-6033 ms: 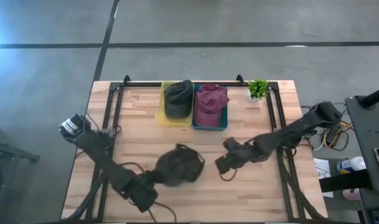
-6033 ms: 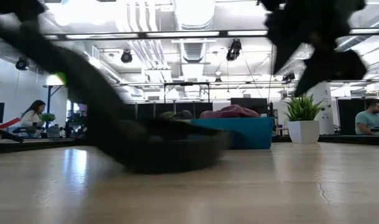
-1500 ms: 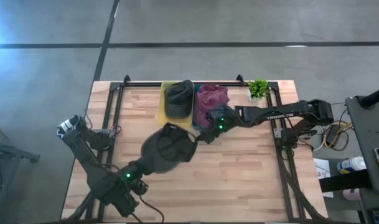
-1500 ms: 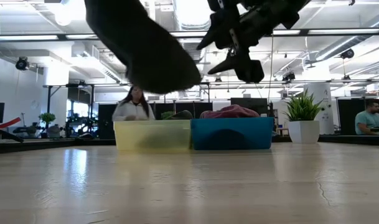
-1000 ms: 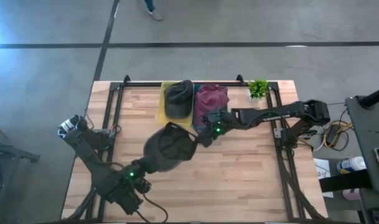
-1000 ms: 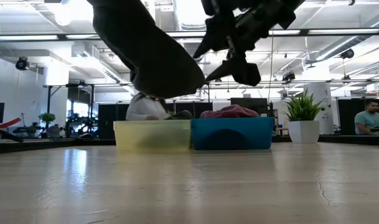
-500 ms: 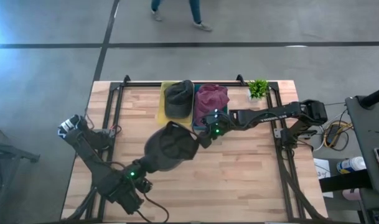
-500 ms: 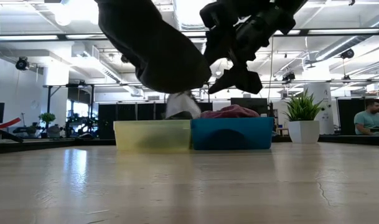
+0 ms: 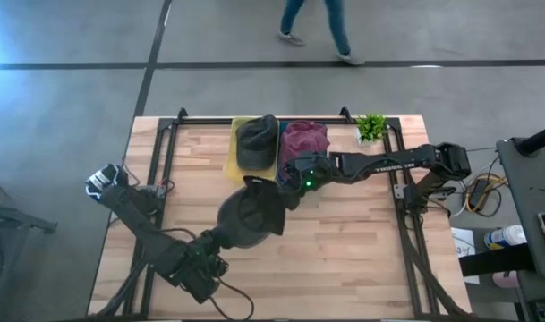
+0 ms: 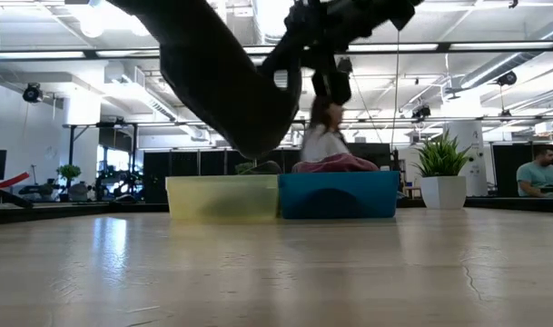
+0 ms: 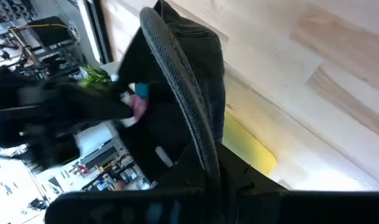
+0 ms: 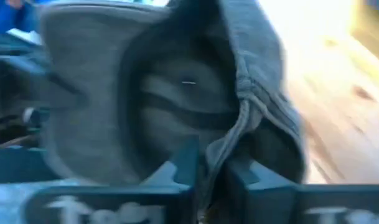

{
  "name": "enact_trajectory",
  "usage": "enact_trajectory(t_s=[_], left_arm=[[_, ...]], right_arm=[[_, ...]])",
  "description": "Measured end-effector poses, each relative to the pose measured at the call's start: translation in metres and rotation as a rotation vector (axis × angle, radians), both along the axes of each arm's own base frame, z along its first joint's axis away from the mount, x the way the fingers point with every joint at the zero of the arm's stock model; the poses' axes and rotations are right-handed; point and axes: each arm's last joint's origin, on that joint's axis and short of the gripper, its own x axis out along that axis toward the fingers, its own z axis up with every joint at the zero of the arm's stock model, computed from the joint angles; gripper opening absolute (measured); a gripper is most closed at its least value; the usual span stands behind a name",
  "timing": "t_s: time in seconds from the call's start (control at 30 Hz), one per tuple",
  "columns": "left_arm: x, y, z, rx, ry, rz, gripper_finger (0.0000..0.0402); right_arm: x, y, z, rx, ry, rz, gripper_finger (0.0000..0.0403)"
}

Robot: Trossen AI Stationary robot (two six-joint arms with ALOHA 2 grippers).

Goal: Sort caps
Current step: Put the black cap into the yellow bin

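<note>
Now a dark olive-grey cap (image 9: 251, 213) hangs in the air over the middle of the wooden table (image 9: 361, 259), held from both sides. The left gripper (image 9: 225, 234) reaches up from the table's near left corner and is clamped tight on the cap's near edge. The right gripper (image 9: 285, 186) comes across from the right side and pinches the cap's far edge, its two fingers (image 12: 184, 163) closed narrow on a fold of the grey fabric, as the right wrist view shows.

In the low view the held cap is lifted well clear of the tabletop, in front of the bins. At the far edge of the table a yellow bin (image 9: 234, 164) and a teal bin (image 9: 323, 175) stand touching side by side. Another dark cap (image 9: 257, 141) lies in the yellow bin, and a maroon cap (image 9: 303, 143) lies in the teal one. A small potted plant (image 9: 370, 128) stands to the right of the bins. Beyond the table a person (image 9: 315, 20) walks across the floor.
</note>
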Motion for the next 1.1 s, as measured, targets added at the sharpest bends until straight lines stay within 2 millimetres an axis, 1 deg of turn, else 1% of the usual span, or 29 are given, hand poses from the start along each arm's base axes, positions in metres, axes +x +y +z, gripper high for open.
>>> enact_trajectory(t_s=[0.07,0.17,0.3,0.4,0.53,0.6,0.7,0.8,0.9,0.97,1.1], left_arm=[[0.004,0.004,-0.007,0.013,0.006,0.003,0.0005],[0.011,0.009,-0.014,0.014,0.000,0.019,0.0008],[0.021,0.015,-0.018,0.008,-0.027,0.026,0.0007],[0.032,0.012,-0.016,-0.014,-0.078,-0.011,0.0005],[0.043,0.010,-0.012,-0.075,-0.125,-0.053,0.0006],[0.044,0.012,-0.015,-0.088,-0.110,-0.051,0.0006],[0.044,0.014,-0.020,-0.100,-0.098,-0.038,0.0006],[0.044,0.015,-0.027,-0.131,-0.093,-0.027,0.0006],[0.044,0.017,-0.038,-0.146,-0.084,-0.025,0.0006],[0.044,0.018,-0.046,-0.150,-0.080,-0.025,0.0006],[0.042,0.021,-0.060,-0.149,-0.067,-0.019,0.0007]], right_arm=[[0.002,0.003,0.006,0.009,-0.017,0.022,0.0018],[0.003,0.009,0.010,0.034,-0.021,0.046,0.0013],[0.002,0.021,0.008,0.062,-0.020,0.059,0.0013],[0.009,0.027,-0.002,0.089,-0.016,0.062,0.0013],[0.026,0.033,-0.032,0.118,0.052,0.059,0.0012],[0.034,0.034,-0.050,0.127,0.109,0.051,0.0012],[0.045,0.035,-0.070,0.153,0.156,0.061,0.0012],[0.058,0.039,-0.080,0.196,0.145,0.101,0.0013],[0.072,0.044,-0.078,0.204,0.112,0.128,0.0013],[0.079,0.047,-0.079,0.207,0.123,0.138,0.0013],[0.084,0.048,-0.079,0.186,0.149,0.135,0.0013]])
